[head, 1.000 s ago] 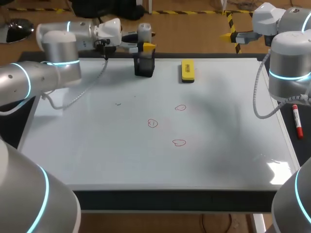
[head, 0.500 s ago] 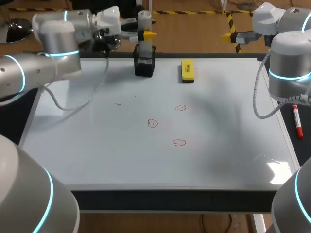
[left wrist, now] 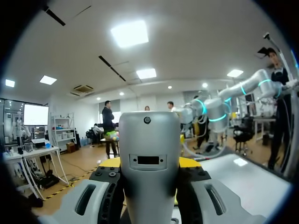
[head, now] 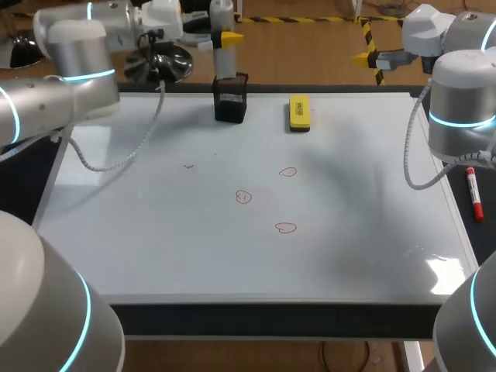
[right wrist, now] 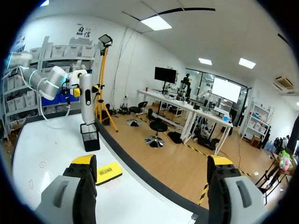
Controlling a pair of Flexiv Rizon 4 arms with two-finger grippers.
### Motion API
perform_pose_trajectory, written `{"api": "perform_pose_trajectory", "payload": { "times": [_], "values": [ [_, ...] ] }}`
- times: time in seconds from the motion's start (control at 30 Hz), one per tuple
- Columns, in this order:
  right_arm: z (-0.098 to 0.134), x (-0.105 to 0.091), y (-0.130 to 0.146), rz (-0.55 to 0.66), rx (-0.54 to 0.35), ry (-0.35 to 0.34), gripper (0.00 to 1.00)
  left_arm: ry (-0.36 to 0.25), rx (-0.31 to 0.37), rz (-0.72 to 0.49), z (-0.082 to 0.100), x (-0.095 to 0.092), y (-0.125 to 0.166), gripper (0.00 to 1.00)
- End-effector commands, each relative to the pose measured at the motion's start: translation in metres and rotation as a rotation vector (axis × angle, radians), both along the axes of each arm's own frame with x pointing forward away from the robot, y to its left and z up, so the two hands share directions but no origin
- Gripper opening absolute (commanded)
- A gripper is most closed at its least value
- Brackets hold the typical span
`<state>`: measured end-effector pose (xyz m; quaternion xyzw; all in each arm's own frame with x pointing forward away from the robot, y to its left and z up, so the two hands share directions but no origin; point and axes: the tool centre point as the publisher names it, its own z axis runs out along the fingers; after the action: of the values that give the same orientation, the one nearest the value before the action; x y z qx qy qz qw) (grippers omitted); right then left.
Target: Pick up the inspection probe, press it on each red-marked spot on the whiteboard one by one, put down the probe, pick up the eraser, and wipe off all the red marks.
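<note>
On the whiteboard [head: 155,232], three red circles wait mid-frame: the nearest mark [head: 285,227], the left mark [head: 243,197] and the far mark [head: 287,172]. The step in hand looks like carrying the inspection probe [head: 223,63] to them. It should be held upright and brought straight down on each circle. At upper centre the left gripper [head: 225,37] clamps the probe above its black holder [head: 231,101], which it must clear first. A marker pen [head: 473,194] lies at right, off the board. The yellow eraser [head: 299,112] sits beside the holder, out of the path. The right gripper [right wrist: 152,179], spread and empty, is at upper right.
</note>
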<state>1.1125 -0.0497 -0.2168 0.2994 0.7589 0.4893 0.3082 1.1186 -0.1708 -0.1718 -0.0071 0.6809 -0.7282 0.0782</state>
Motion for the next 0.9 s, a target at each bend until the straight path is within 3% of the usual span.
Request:
{"api": "perform_pose_trajectory", "payload": {
  "times": [0.03, 0.33, 0.9],
  "values": [
    [0.0, 0.001, 0.0, 0.001, -0.001, 0.002, 1.0, 0.003, 0.014, 0.106, 0.017, -0.017, 0.01, 0.0],
    [0.0, 0.001, 0.0, 0.001, -0.001, 0.002, 1.0, 0.022, 0.037, 0.184, 0.029, -0.036, 0.037, 0.0],
    [0.0, 0.001, 0.0, 0.001, -0.001, 0.002, 1.0, 0.089, 0.05, 0.354, 0.006, -0.075, 0.099, 0.0]
  ]
}}
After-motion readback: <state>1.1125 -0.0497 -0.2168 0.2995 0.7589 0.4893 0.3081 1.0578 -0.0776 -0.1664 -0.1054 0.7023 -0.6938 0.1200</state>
